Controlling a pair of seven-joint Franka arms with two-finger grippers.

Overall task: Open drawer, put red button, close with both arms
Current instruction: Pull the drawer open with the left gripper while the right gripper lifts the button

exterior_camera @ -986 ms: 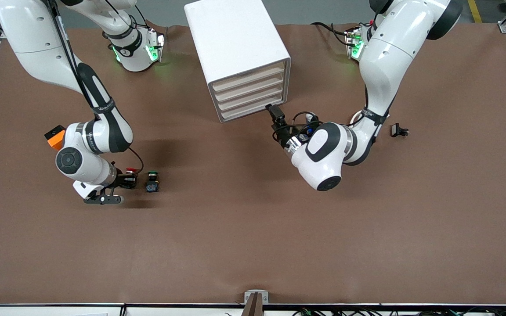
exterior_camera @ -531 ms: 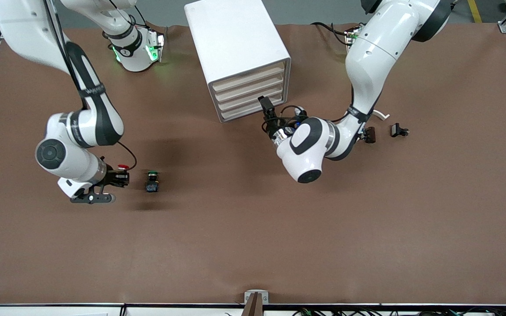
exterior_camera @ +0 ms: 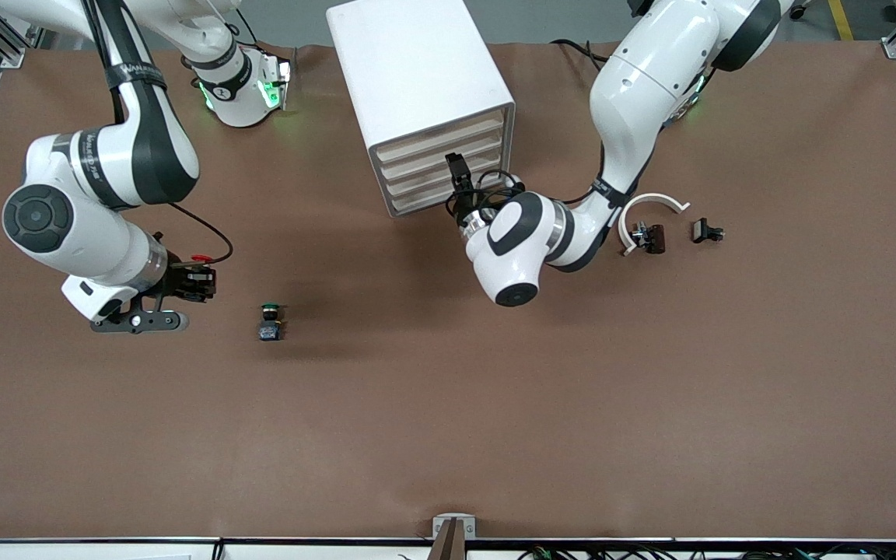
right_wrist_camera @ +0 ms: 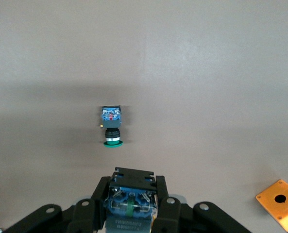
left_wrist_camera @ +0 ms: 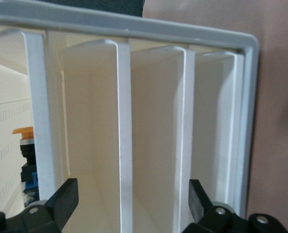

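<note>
The white cabinet point(exterior_camera: 417, 85) stands at the table's back, its four cream drawer fronts point(exterior_camera: 440, 167) flush and shut. My left gripper point(exterior_camera: 456, 169) is right at those fronts. In the left wrist view it point(left_wrist_camera: 131, 204) is open, with its fingers point(left_wrist_camera: 66, 198) spread across the drawer edges point(left_wrist_camera: 124, 121). My right gripper point(exterior_camera: 193, 281) is up over the table toward the right arm's end, shut on the red button point(exterior_camera: 200, 258). The right wrist view shows the button's blue base point(right_wrist_camera: 132, 201) between the pads.
The green-capped switch point(exterior_camera: 269, 320) lies on the table, also in the right wrist view point(right_wrist_camera: 111, 127). An orange square plate point(right_wrist_camera: 279, 204) lies nearby. A white curved piece point(exterior_camera: 654, 204) and two small black parts point(exterior_camera: 706, 231) lie toward the left arm's end. An orange-capped item point(left_wrist_camera: 23, 130) shows inside the cabinet.
My right gripper has risen with the red button and moved away from the green switch. My left gripper has closed in on the drawer fronts, uncovering the white curved piece.
</note>
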